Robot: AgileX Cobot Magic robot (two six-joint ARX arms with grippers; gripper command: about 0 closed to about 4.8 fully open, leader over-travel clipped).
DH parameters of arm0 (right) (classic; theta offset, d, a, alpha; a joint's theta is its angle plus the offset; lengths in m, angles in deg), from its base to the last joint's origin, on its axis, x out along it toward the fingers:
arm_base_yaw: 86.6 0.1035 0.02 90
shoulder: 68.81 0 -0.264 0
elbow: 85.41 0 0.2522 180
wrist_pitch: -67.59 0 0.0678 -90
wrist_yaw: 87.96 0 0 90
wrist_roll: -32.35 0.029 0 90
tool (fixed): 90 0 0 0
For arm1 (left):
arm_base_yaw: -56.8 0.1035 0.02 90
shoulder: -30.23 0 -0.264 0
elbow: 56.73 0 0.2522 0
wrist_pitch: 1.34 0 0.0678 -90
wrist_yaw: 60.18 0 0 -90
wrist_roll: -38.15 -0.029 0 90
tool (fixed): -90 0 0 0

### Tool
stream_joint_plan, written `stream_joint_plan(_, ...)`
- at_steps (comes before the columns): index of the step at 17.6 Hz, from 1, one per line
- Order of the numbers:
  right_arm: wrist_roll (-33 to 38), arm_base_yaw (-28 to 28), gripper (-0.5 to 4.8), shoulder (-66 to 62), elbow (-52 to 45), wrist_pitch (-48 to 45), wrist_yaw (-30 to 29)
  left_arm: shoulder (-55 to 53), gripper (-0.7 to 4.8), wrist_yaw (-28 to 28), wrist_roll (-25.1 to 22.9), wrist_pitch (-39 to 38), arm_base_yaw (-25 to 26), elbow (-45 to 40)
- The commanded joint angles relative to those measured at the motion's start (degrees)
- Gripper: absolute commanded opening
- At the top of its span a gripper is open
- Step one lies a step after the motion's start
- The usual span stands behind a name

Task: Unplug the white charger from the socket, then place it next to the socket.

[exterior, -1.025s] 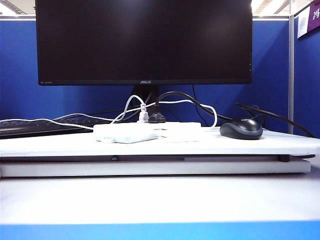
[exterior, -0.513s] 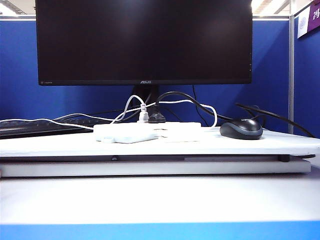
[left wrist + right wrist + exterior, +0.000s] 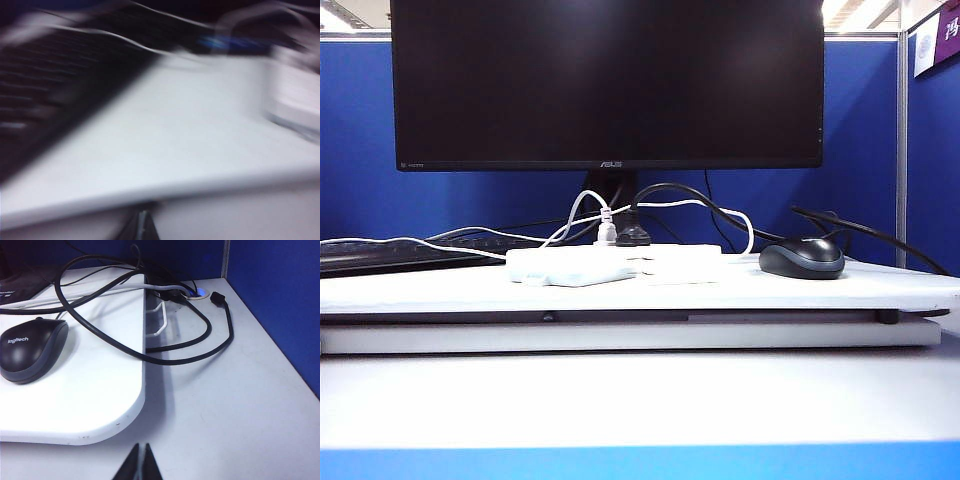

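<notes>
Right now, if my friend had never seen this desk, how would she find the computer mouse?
Start at the big black monitor and drop to the white board beneath it. Right of the long white socket sits the mouse: a low, rounded black and grey shape, unlike the flat white things beside it.

The left gripper and the right gripper are each showing only dark fingertips pressed together, hanging low and pointing roughly level.
</notes>
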Motion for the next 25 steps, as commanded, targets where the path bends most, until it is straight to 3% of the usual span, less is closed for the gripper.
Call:
stream_joint_plan(1, 0.2, -0.07, -0.06, 0.13, -0.22, 0.09, 0.02, 3.78, -0.05, 0.31, 0.09, -0.28, 6.21, -0.02)
stream_joint_plan(7, 0.2, 0.0, -0.06, 0.13, -0.22, 0.33, -1.05, 3.5, -0.05, 0.33, 0.09, -0.79, 6.64, -0.02)
stream_joint_plan(15, 0.2, -0.07, -0.06, 0.13, -0.22, -0.02, -0.83, 3.5, -0.05, -0.17, 0.09, -0.79, -5.44, 0.0)
stream_joint_plan(25, 0.22, -0.04, -0.06, 0.13, -0.22, -0.11, -0.83, 3.5, -0.05, -0.17, 0.09, -0.79, -5.73, 0.0)
